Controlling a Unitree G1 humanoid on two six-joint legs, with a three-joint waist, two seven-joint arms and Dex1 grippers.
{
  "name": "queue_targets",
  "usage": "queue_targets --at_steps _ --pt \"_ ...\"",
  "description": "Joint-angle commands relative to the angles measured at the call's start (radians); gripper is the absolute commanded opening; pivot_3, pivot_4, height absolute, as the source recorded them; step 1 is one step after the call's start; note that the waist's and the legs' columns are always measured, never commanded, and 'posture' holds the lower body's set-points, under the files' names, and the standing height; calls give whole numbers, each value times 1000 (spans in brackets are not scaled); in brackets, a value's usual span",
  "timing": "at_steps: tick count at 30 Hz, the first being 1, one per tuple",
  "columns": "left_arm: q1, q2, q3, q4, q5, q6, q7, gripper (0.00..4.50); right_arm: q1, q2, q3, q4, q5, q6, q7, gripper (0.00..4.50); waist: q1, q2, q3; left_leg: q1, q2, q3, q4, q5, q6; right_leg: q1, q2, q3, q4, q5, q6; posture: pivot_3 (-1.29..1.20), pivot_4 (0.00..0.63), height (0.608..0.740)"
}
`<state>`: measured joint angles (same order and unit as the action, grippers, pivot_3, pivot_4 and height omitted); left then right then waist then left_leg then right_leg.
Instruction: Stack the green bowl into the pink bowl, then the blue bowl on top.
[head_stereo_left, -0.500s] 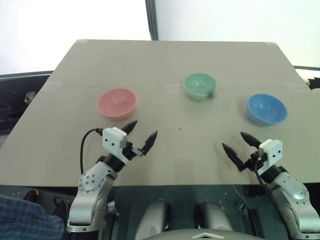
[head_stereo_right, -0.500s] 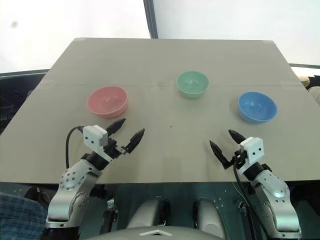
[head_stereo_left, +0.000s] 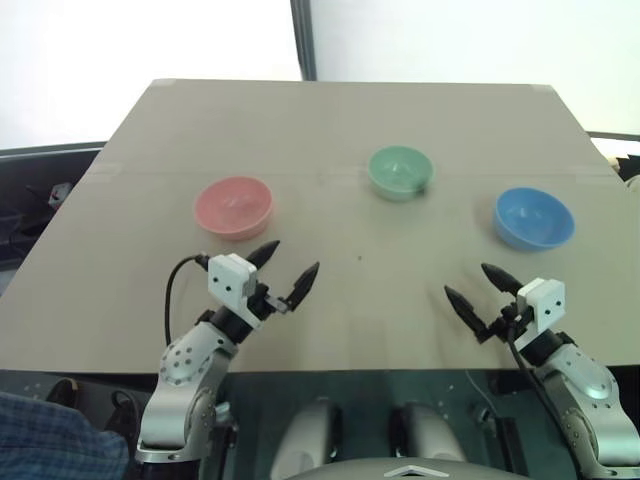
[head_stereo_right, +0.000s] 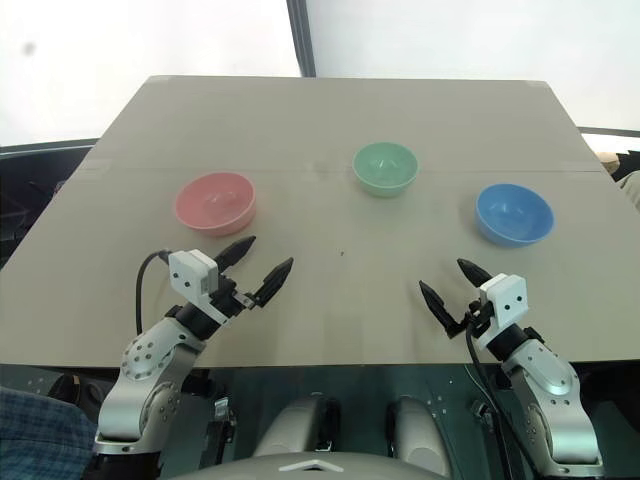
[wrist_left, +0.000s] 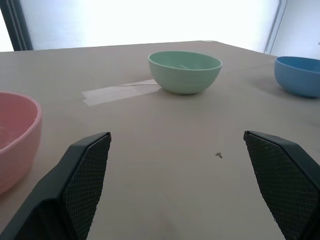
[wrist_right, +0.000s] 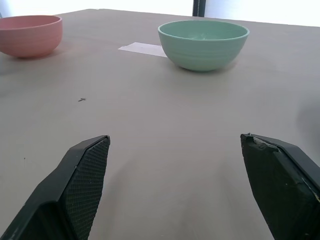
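Left gripper (head_stereo_left: 285, 268) slightly forward — both fingers pairs wide apart, empty, right gripper (head_stereo_left: 478, 293) likewise — no legible writing.

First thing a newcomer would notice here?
Three bright bowls, each standing alone on the tan table: the pink bowl on the left, the green bowl farther back in the middle, the blue bowl on the right. Nearer the front edge, the left gripper and right gripper hover open and empty.
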<state>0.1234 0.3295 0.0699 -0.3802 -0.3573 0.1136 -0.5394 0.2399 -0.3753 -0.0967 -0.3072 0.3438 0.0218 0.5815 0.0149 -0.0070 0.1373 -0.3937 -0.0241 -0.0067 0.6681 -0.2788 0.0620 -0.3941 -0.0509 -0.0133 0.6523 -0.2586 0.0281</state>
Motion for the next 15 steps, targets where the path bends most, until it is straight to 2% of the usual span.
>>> queue_targets --at_steps 1,15 --pt "-11 -1 11 -16 -9 -24 -2 4496 -4 -4 -14 -23 3 -21 3 4393 0 0 0 0 0 0 0 0 0 0 0 0 0 0 0 0 150 740" --pt "-14 2 14 -18 -9 -29 -14 4496 -20 -3 3 -42 -2 -6 5 4393 0 0 0 0 0 0 0 0 0 0 0 0 0 0 0 0 150 740"
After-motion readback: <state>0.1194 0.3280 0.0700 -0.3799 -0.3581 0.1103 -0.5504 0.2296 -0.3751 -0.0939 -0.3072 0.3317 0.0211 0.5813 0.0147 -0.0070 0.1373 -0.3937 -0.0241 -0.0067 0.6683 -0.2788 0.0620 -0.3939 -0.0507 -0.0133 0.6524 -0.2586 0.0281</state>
